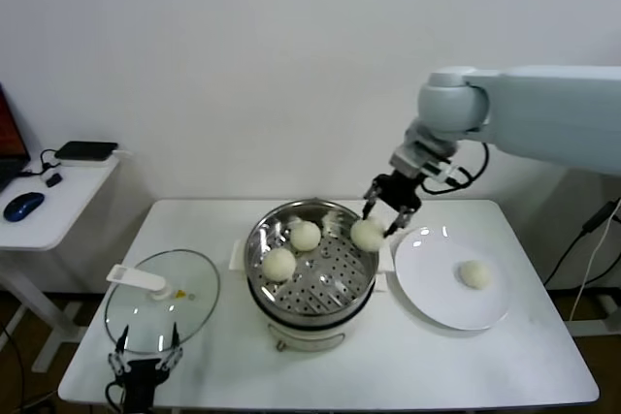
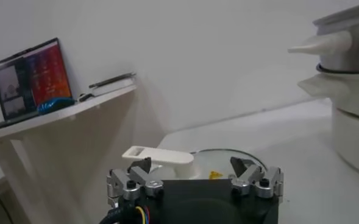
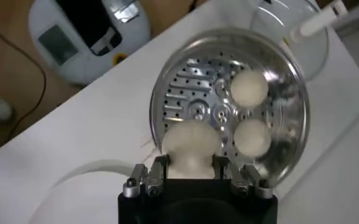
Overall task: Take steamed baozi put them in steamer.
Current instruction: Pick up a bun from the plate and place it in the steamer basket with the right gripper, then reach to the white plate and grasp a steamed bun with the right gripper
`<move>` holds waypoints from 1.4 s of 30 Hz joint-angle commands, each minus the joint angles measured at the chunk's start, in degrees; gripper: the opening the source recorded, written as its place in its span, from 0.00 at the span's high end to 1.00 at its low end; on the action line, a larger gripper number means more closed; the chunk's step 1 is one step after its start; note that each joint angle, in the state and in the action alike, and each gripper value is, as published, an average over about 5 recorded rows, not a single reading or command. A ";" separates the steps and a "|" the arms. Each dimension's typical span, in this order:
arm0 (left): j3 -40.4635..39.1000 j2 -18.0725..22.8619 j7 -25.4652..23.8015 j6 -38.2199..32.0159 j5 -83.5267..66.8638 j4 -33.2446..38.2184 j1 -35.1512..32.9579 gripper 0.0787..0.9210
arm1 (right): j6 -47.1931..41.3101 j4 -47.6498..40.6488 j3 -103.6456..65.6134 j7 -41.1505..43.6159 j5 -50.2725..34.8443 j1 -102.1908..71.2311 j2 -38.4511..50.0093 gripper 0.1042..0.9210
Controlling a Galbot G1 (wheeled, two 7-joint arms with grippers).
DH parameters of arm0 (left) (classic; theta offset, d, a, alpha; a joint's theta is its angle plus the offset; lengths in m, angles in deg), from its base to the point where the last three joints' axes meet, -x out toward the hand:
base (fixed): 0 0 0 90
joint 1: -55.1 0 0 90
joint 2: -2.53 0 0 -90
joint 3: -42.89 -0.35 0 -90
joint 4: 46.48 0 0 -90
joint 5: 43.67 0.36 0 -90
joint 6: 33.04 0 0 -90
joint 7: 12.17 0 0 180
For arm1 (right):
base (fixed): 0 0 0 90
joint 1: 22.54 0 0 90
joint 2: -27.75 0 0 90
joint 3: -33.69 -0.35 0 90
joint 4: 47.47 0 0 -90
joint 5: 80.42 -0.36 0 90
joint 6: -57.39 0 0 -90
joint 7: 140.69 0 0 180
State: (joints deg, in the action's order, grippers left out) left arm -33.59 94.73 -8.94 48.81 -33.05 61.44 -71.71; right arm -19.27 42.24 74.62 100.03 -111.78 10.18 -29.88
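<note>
Right now we hold one steamed baozi [image 1: 368, 234] clamped between the fingers of our right end effector [image 1: 380, 219], which hangs over the right rim of the steamer [image 1: 260, 239]. From the right wrist view the bun bulges out just ahead of the fingers [image 3: 161, 169], and its rear part is hidden between them. Beyond the end effector, two more baozi sit on the perforated tray: one [image 1: 305, 235] toward the back, the other [image 1: 278, 264] nearer the left wall, apart from each other. A fourth baozi [image 1: 474, 274] lies on the white plate [image 1: 427, 288] just to the right of the steamer, below and to the right of the end effector.

Our left end effector [image 1: 146, 364] waits low at the near left edge of the table [image 1: 388, 366], its fingers spread apart and gripping nothing. Just ahead of it lies the glass lid [image 1: 194, 288] with its white handle [image 2: 161, 157]; in the left wrist view much of the lid is blocked by the end effector's own body, and the steamer is cut off at the frame's edge.
</note>
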 commanded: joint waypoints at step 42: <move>0.46 2.06 0.17 -0.32 -0.34 0.12 -0.45 0.12 | 12.35 -14.67 2.77 8.76 -4.68 0.11 -11.37 0.13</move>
State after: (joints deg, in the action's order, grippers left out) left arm -32.84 94.73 -8.74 48.51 -33.54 61.48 -71.96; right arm -11.87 32.84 72.14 98.34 -100.60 -2.10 -47.59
